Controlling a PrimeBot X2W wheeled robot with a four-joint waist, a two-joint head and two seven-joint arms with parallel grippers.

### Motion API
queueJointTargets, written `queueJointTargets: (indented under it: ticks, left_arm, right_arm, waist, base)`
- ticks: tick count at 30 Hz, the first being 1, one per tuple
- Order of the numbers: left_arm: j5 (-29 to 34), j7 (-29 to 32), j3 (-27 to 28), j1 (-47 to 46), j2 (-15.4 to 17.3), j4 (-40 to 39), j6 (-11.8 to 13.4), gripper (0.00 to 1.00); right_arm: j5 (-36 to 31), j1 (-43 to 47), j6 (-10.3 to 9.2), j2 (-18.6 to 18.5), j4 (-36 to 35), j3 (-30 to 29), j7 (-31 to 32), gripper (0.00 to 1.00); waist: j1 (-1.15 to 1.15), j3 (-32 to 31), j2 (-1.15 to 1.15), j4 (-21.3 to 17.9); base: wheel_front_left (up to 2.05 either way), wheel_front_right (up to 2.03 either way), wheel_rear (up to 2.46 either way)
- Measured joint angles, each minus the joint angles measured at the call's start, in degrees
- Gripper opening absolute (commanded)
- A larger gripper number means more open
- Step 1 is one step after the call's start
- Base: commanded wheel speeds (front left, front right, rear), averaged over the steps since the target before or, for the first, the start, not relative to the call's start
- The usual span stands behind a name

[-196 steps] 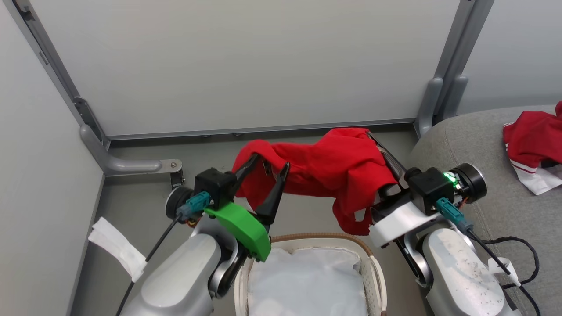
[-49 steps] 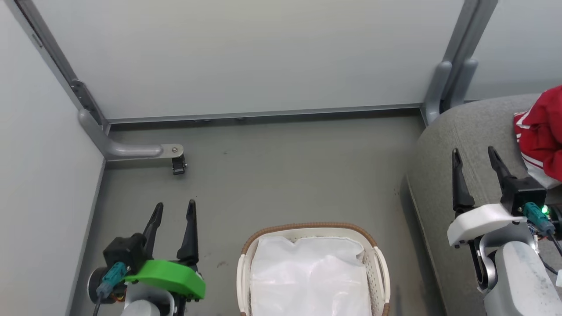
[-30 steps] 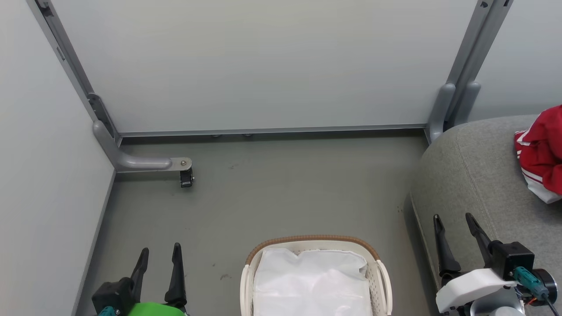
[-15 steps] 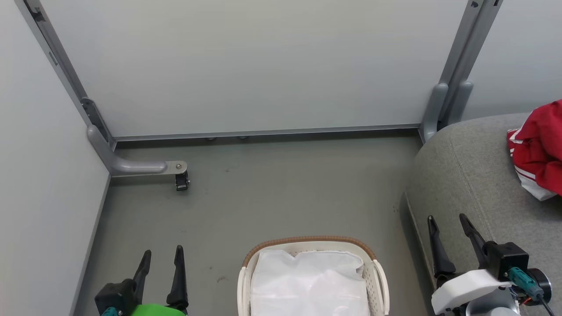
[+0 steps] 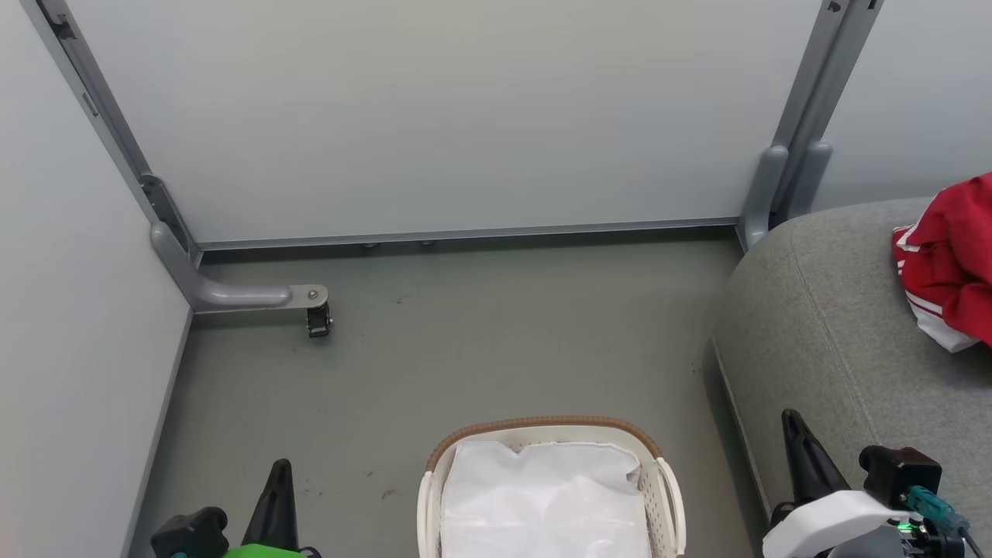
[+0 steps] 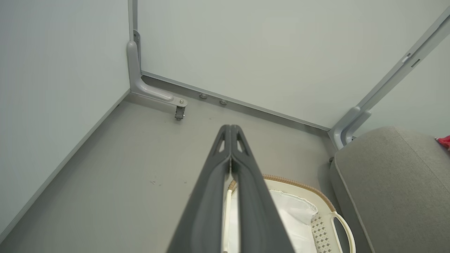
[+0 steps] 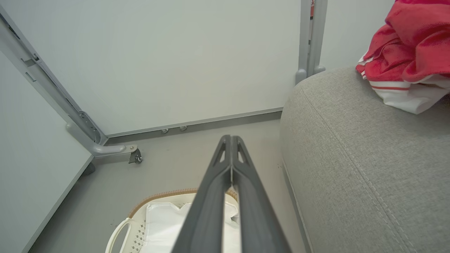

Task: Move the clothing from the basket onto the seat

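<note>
Your left tool (image 6: 230,127) and right tool (image 7: 231,137) are closed on nothing. The basket (image 5: 542,425) shows its liner (image 5: 542,496) and the clothing (image 5: 949,256) lies on the seat (image 5: 821,325). That's likely done, so park clear.

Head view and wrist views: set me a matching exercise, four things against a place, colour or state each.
Things:
1. clothing
2. basket
3. left gripper
4. seat

Descriptions:
A. on the floor, white liner inside, no garments
B. shut, holding nothing
C. grey, to the right of the basket
D. red with white trim, piled on the seat

Pairs: 1-D, 2-A, 3-B, 4-C
</note>
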Motion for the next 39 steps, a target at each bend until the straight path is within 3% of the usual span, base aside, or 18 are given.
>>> queueJointTargets:
  ticks: [39]
  left_arm:
    - [-30.7, 9.0, 5.1, -3.0, 0.0, -3.8, -0.3, 0.00]
  right_arm:
    - [34.8, -2.4, 0.00, -0.2, -1.4, -2.1, 8.6, 0.00]
  waist:
    - [0.00, 0.8, 0.00, -2.0]
  base:
    - [0.00, 0.00, 0.00]
